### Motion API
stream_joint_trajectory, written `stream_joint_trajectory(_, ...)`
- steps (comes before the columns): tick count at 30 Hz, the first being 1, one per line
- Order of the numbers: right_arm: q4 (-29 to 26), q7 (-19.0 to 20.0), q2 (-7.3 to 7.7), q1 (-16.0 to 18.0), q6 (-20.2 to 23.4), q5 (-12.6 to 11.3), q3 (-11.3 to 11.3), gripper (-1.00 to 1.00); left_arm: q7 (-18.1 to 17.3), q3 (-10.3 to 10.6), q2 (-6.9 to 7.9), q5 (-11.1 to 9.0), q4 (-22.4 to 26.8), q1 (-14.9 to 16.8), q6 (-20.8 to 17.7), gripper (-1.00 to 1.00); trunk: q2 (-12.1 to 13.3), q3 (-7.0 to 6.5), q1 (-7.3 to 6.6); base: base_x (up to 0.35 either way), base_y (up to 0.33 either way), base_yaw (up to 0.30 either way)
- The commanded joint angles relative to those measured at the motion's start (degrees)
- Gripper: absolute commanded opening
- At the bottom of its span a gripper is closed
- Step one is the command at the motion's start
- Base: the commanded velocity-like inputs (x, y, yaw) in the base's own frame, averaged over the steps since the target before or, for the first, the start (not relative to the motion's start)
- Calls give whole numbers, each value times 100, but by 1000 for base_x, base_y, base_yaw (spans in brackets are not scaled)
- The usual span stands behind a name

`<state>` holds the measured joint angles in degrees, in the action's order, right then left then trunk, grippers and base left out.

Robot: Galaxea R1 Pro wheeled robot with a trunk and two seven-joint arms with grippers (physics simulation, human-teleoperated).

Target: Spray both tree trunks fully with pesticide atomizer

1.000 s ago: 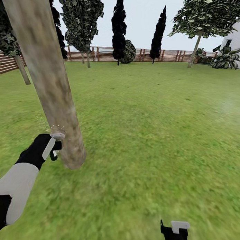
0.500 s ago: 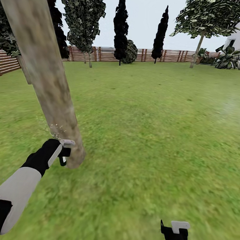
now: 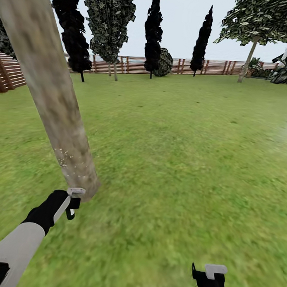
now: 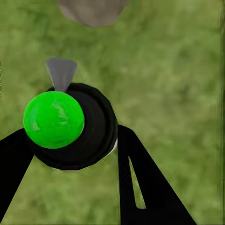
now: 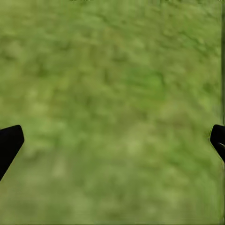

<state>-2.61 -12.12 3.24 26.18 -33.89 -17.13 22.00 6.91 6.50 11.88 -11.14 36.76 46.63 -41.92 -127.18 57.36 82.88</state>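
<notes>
Holding the pesticide atomizer (image 4: 70, 126) pinched between its fingers, the left gripper (image 3: 72, 203) sits at the foot of the near tree trunk (image 3: 58, 103); trunk lies just ahead and above, long axis leaning up and away to the left; nozzle tip in the left wrist view points toward the trunk base (image 4: 91, 10); pale pesticide (image 3: 70, 165) specks only on the lowest stretch, so coverage looks far from done; right gripper (image 3: 209, 278) spread over grass, well apart.
</notes>
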Motion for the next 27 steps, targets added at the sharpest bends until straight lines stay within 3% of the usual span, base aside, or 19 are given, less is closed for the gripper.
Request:
stream_joint_trajectory(1,-3,-28,1,1,-4,-27,50,100,66,21,-13,-82,33,-2,-9,-100,-2,5,1,196,-230,2)
stream_joint_trajectory(7,-2,-28,-7,1,-4,-29,50,100,73,-5,-39,-98,50,-5,-1,-100,-2,5,1,209,-211,18)
stream_joint_trajectory(22,-2,-28,-14,2,-4,-30,50,100,73,-8,-74,-108,51,-5,-1,-100,-2,5,1,103,-265,265)
stream_joint_trajectory(27,-2,-28,-8,1,-4,-32,50,100,73,-8,-74,-111,51,-5,-1,-100,-2,5,1,91,-270,64)
